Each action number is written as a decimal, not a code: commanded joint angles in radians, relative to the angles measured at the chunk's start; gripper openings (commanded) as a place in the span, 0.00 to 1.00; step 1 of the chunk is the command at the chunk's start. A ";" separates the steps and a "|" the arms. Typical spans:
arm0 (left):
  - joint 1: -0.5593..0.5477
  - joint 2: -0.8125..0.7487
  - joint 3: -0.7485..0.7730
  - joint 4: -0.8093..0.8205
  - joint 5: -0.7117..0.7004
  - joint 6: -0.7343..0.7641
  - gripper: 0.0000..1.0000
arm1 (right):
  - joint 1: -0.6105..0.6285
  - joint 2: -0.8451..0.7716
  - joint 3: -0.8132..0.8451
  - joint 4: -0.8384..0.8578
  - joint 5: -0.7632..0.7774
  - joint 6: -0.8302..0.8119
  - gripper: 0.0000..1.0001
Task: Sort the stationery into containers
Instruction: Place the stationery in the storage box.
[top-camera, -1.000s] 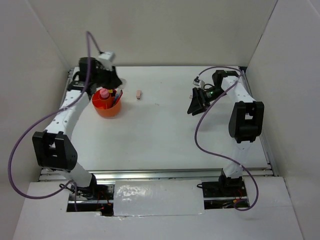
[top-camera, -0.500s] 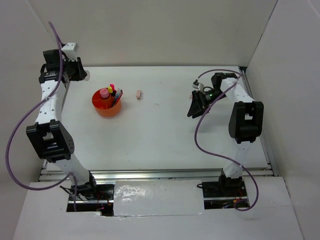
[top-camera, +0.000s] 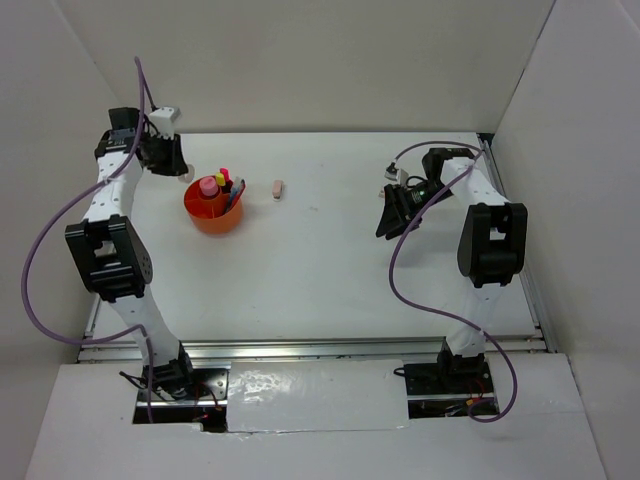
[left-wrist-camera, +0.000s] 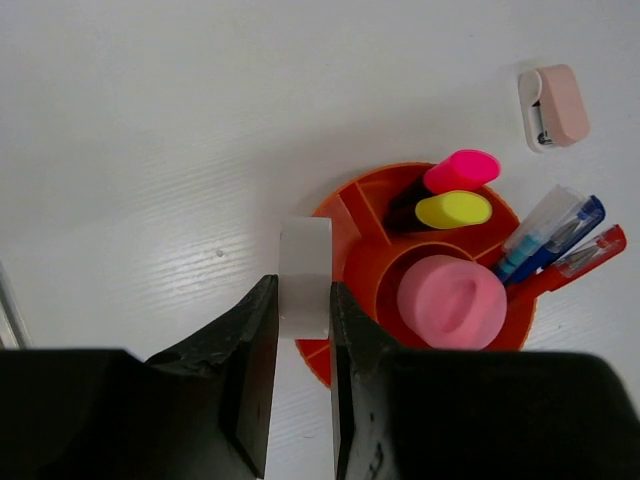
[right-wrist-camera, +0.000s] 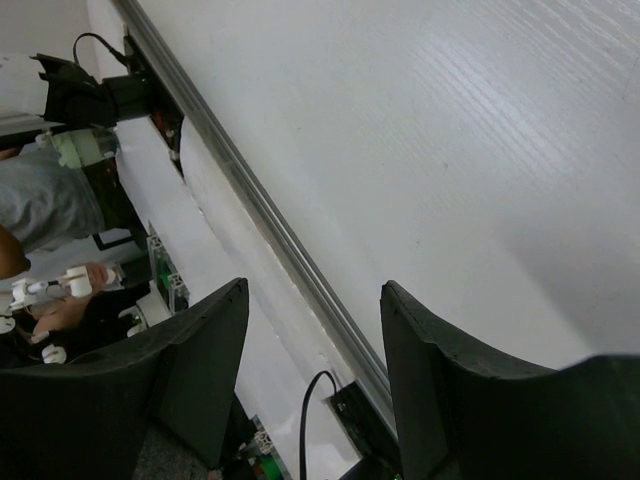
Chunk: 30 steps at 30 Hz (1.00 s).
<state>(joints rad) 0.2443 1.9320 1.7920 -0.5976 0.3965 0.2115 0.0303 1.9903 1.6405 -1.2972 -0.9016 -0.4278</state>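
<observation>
Half a second on, the left gripper (left-wrist-camera: 300, 302), clamping the tape ring (left-wrist-camera: 304, 258), has swung back toward the tub (left-wrist-camera: 358, 262); right gripper (right-wrist-camera: 315, 292) stays wide.

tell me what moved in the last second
The left hand left its spot over the orange tub, swung out to the far left corner, then came partway back toward the tub. It now pinches the tape ring. The right hand, the tub and the small pink item beside it stayed put.
</observation>
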 joint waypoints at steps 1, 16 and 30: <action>-0.031 0.018 0.046 -0.002 0.041 0.032 0.08 | 0.000 -0.047 0.004 -0.010 -0.003 -0.017 0.62; -0.054 0.028 -0.029 0.007 -0.021 0.029 0.13 | -0.010 -0.048 0.005 -0.011 0.004 -0.023 0.62; -0.030 -0.114 -0.019 0.123 -0.007 -0.091 0.99 | -0.023 -0.119 0.002 0.186 0.137 0.137 0.63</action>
<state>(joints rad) 0.2070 1.9324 1.7443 -0.5739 0.3820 0.1963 0.0208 1.9697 1.6398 -1.2476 -0.8379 -0.3824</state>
